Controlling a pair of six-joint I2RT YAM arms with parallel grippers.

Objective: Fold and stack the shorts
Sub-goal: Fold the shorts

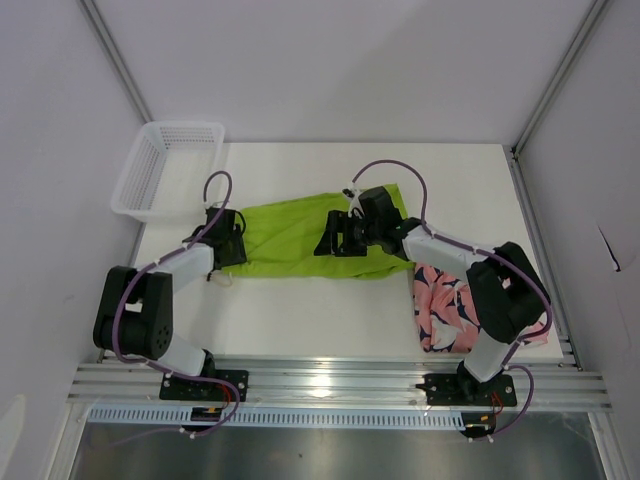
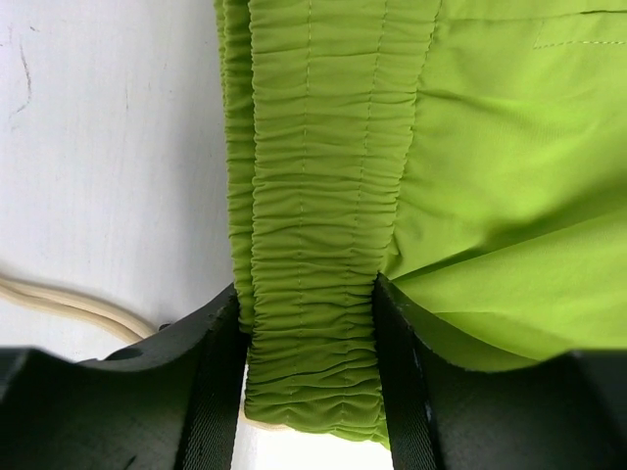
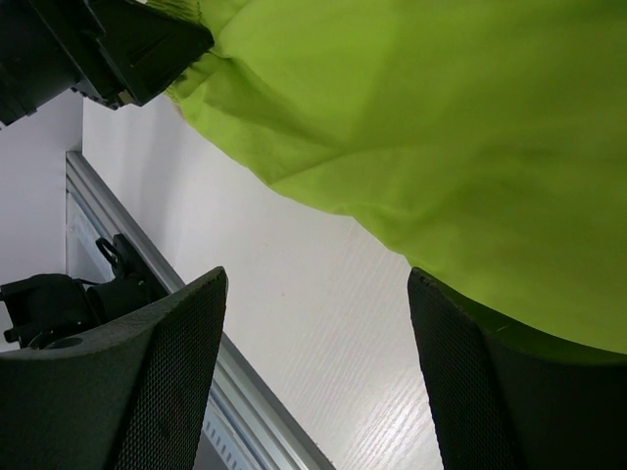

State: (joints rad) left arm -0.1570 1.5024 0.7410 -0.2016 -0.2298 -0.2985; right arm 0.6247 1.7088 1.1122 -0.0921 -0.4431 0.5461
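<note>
Lying on table (image 1: 300,320): one green shorts (image 1: 290,235), one pink shorts (image 1: 440,305).

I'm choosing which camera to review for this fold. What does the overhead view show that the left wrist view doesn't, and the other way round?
Only overhead: the white basket at the far left corner of the table, the pink shorts beside the right arm, and the right claw over the green shorts. Only left wrist: the gathered waistband squeezed between the fingers of the left claw. Both: the green shorts lying on the white table.
</note>
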